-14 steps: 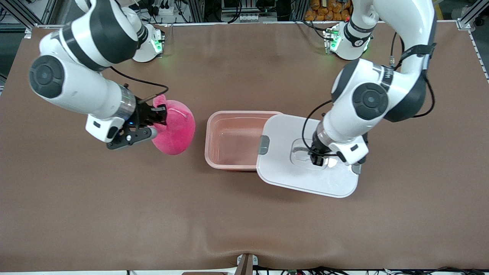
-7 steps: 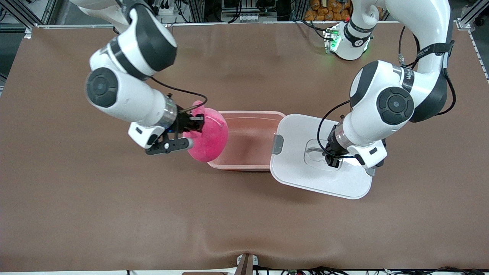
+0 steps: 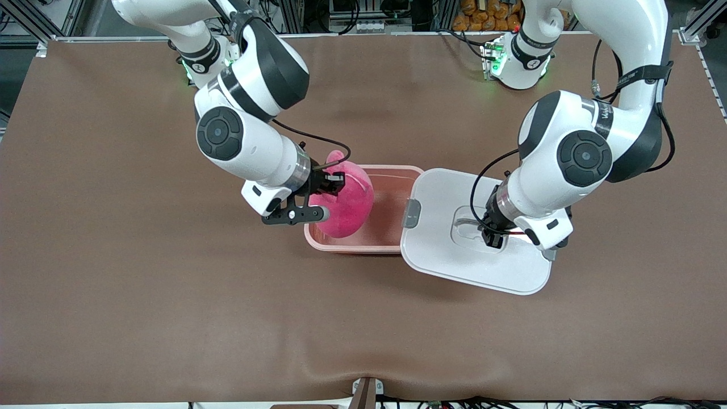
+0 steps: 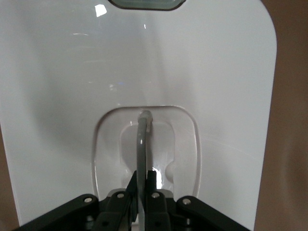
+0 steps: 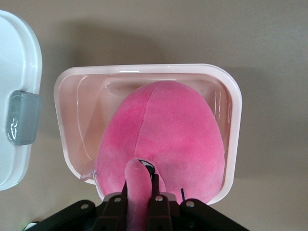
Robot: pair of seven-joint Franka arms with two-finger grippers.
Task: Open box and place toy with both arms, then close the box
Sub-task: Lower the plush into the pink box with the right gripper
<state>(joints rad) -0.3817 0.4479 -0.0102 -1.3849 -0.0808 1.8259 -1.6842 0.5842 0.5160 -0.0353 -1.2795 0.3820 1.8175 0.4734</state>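
The pinkish translucent box [image 3: 392,187] stands open mid-table. It also shows in the right wrist view [image 5: 72,144]. My right gripper [image 3: 328,186] is shut on a flap of the hot-pink plush toy [image 3: 347,204] and holds it over the box's end toward the right arm. In the right wrist view the toy [image 5: 166,139] hangs over the box's opening. My left gripper [image 3: 493,234] is shut on the thin grey handle [image 4: 142,144] in the recess of the white lid [image 3: 454,258]. It holds the lid beside the box, toward the left arm's end, overlapping the box's rim.
The brown table cover [image 3: 170,318] spreads all round the box. A grey clip [image 3: 411,213] on the lid's edge faces the box; it shows in the right wrist view [image 5: 21,118] too.
My right arm has carried the toy from the right arm's end of the table to over the box. My left arm has drawn the lid off the box toward the left arm's end, then held still.
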